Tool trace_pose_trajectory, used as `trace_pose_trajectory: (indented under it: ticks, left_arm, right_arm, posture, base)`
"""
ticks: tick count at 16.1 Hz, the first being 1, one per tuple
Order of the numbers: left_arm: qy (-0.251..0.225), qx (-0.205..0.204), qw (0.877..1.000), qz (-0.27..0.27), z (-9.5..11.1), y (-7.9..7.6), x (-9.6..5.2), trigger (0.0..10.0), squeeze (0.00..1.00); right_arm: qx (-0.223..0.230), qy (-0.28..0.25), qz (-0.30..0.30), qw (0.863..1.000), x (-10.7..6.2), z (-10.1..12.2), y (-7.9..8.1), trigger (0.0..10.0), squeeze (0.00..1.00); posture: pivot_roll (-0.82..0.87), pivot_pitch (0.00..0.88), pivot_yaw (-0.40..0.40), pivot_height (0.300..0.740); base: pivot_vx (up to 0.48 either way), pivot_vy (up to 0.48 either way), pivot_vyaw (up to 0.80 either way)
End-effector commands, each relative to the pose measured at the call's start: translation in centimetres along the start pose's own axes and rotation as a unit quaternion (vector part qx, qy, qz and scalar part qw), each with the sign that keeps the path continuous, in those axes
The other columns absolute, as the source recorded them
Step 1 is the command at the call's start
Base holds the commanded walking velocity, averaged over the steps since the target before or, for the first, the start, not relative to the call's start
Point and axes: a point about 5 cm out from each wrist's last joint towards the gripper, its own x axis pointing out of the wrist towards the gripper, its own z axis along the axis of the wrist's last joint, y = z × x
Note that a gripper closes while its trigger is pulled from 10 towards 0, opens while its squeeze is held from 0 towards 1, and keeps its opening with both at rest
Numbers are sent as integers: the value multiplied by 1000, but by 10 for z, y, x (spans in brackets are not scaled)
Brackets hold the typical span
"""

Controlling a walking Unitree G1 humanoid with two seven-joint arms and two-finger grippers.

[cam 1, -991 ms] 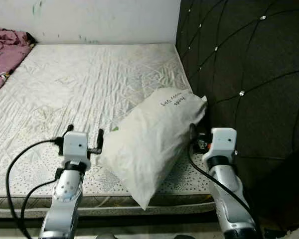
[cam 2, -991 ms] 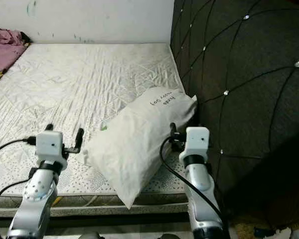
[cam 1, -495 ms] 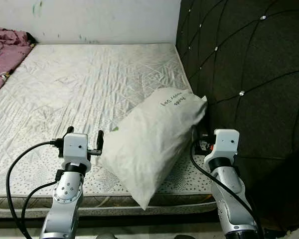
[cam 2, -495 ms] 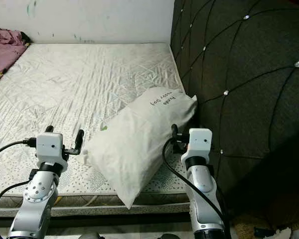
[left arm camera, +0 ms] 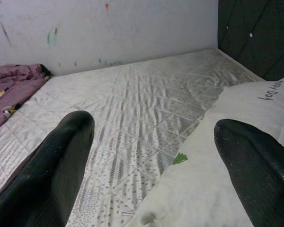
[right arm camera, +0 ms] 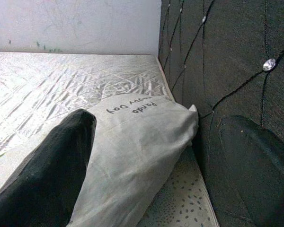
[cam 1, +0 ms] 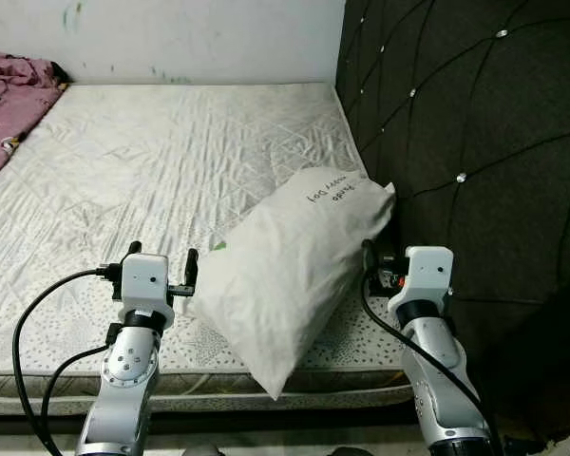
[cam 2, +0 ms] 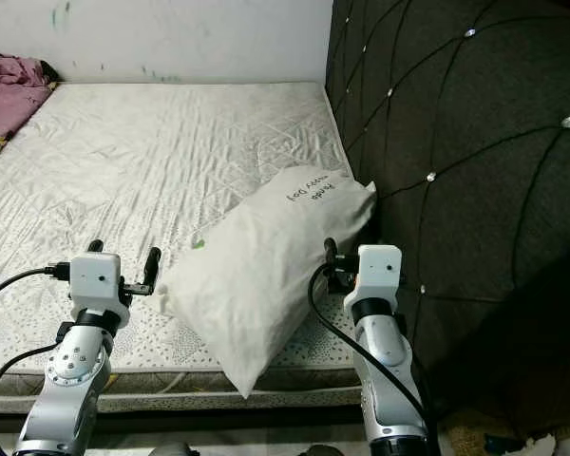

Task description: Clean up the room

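a plump white fabric pillow with dark handwriting (cam 1: 290, 261) is propped between the two grippers, on the quilted white mattress (cam 1: 152, 161) against the dark tufted headboard (cam 1: 456, 142). the left gripper (cam 1: 161, 266) and right gripper (right arm camera: 156, 165) are spread wide, nothing grasped. a crumpled pink blanket (cam 1: 9, 95) is seen far beyond the left gripper.

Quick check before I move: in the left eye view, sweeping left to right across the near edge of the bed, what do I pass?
Left gripper, jaws open → white pillow lying tilted on the mattress → right gripper, beside the pillow's right side → dark tufted headboard.
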Motion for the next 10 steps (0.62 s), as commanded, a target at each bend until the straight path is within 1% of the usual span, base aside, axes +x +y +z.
trace_pose_trajectory:
  ticks: [1,6,10]
  left_arm:
    - [7,0,1000,0,-2,0,1,10000,0]
    - [7,1,1000,1,-1,1,2,10000,0]
    - [7,2,1000,3,-1,1,2,10000,0]
  right_arm:
    - [0,4,11,1000,2,0,3,10000,0]
    - [1,6,19,1000,3,0,5,10000,0]
    - [4,8,24,1000,3,-1,6,10000,0]
  posture:
    - [26,0,24,685]
    - [25,0,24,615]
    - [27,0,24,615]
  base:
    - [0,0,0]
    - [0,0,0]
    - [0,0,0]
